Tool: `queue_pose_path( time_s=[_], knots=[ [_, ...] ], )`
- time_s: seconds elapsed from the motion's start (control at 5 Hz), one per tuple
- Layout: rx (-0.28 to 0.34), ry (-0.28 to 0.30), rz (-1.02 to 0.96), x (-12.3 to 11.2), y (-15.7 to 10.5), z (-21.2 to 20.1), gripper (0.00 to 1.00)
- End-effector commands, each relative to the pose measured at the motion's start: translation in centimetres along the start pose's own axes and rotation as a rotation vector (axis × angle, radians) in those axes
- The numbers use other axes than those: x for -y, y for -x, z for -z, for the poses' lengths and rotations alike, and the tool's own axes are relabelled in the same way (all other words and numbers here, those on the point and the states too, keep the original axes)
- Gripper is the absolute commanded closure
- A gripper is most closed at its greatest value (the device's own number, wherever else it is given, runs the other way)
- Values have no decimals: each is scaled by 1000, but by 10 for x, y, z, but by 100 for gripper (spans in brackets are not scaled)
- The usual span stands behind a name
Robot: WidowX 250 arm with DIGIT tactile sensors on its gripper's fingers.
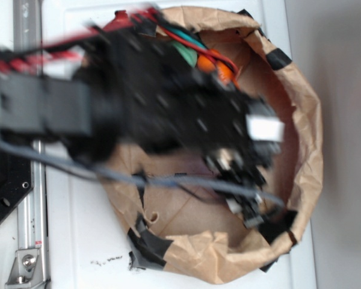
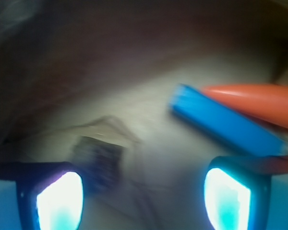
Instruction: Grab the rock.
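Observation:
In the wrist view the rock [image 2: 100,160] is a blurred dark lumpy chunk on the brown paper floor, just above and beside my left pad [image 2: 60,201]. My gripper [image 2: 144,201] is open, with the rock and bare paper showing between the two glowing pads. The rock lies just inside the left fingertip, in the span between the jaws. In the exterior view my blurred black arm reaches into the paper bag [image 1: 307,138], the gripper [image 1: 243,186] sits low inside it, and the rock is hidden under the arm.
A blue block [image 2: 225,120] and an orange object [image 2: 259,100] lie to the right, beyond the right pad. The exterior view shows green [image 1: 186,55] and orange [image 1: 224,72] items at the bag's far side. The crumpled bag walls ring the gripper.

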State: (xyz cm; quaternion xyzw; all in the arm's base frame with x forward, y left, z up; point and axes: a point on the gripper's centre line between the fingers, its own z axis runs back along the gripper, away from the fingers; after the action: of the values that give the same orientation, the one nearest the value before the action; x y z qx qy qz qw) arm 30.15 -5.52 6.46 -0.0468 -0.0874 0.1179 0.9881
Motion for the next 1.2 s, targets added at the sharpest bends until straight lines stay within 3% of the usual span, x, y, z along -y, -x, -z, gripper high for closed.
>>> queue_pose_path(
  time_s=[0.0,0.2,0.4,0.6,0.8,1.0],
  knots=[
    [6,49,120,51,1,15,0],
    [-9,12,138,39,5,30,100],
    [44,63,146,34,-4,2,100],
    [175,52,260,37,-10,-48,100],
    [259,-33,373,24,-3,-102,100],
    [158,-55,438,9,5,-148,100]
  ],
)
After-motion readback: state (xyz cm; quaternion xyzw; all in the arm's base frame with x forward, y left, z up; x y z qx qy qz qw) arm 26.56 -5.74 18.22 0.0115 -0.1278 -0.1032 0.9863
